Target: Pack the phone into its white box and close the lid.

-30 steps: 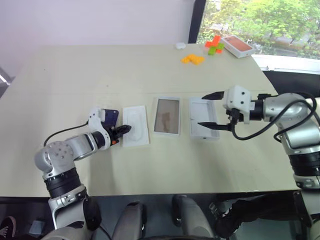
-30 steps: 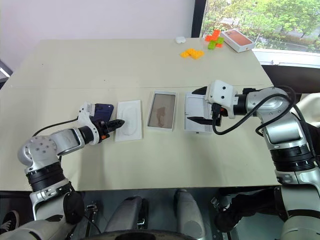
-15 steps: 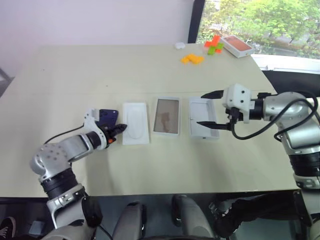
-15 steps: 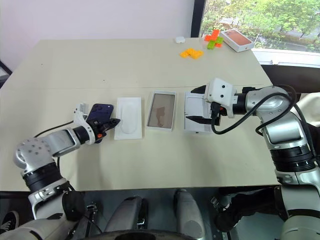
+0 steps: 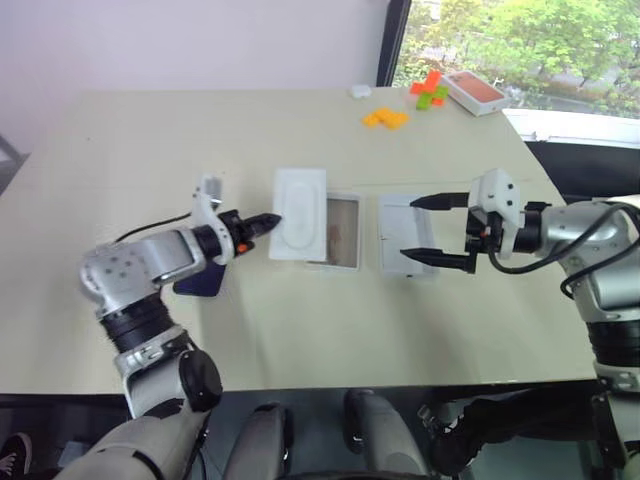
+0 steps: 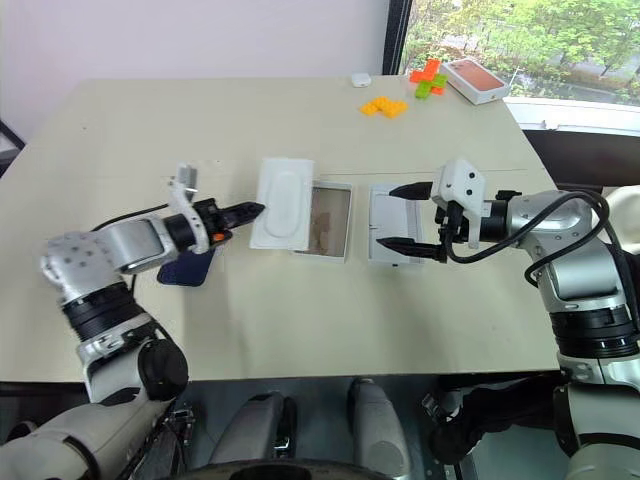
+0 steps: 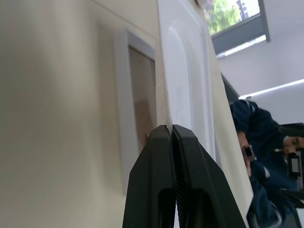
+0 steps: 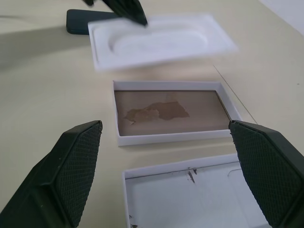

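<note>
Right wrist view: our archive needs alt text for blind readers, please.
A white insert, pinched at one edge by the left hand, hangs above the open white box. The lid lies nearer, the phone beyond.

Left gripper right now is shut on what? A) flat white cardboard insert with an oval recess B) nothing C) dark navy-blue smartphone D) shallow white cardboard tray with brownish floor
A: the left gripper pinches the edge of the flat white cardboard insert with an oval recess, lifted off the table.
</note>
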Controlling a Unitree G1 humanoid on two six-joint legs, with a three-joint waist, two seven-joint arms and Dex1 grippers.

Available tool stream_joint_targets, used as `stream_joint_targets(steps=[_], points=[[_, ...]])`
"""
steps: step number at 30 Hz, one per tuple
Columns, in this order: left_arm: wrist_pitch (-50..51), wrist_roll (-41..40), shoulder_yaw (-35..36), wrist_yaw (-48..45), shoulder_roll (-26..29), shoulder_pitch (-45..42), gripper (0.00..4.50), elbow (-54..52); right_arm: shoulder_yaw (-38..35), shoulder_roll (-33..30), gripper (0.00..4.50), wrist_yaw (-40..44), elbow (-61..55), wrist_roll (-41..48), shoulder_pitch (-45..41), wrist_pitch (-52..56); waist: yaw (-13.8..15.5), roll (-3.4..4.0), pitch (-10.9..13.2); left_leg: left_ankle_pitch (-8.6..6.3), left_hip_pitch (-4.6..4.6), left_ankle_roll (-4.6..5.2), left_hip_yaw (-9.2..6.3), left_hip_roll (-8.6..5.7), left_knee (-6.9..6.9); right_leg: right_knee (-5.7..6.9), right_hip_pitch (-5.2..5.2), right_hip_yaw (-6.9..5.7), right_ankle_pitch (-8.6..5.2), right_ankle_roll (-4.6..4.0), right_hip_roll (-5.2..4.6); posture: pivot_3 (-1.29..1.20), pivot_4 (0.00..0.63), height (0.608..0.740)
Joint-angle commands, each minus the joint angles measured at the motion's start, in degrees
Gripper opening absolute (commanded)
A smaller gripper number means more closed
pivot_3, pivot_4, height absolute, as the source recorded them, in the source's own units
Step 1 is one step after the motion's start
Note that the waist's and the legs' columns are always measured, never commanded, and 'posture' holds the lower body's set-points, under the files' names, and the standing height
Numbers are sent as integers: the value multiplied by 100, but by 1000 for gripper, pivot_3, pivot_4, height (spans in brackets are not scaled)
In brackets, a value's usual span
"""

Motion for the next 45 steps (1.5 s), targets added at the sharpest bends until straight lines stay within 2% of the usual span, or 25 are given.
stream_joint_targets(steps=[1, 13, 29, 45], points=[[-342, 206, -372, 5, -91, -261, 38, 221, -286, -92, 4500, -2, -445, 270, 226, 122, 2, 0, 0, 0, 0, 0, 0, 0, -1, 0, 0, 0, 0, 0, 1, 0, 150, 740], [-1382, 686, -963, -26, -328, -463, 38, 1098, -701, -97, 4500, -393, -762, 428, 941, 312, 11, -1, 0, 1, -3, -1, 1, 1, -3, -2, -1, 3, 0, 1, -2, 0, 150, 740], [-1634, 989, -1640, -265, -142, -338, 38, 1278, -688, -155, 4500, -533, -611, 261, 934, 33, 3, 0, 0, 1, -1, -1, 2, 1, -3, -2, -1, 3, -1, 1, 6, 0, 150, 740], [-1964, 1172, -1671, -316, -117, -268, 38, 1546, -618, -135, 4500, -540, -512, 147, 842, -14, 1, 0, 0, 1, -1, -1, 1, 3, -3, -2, -1, 3, -1, 1, 5, 0, 150, 740]])
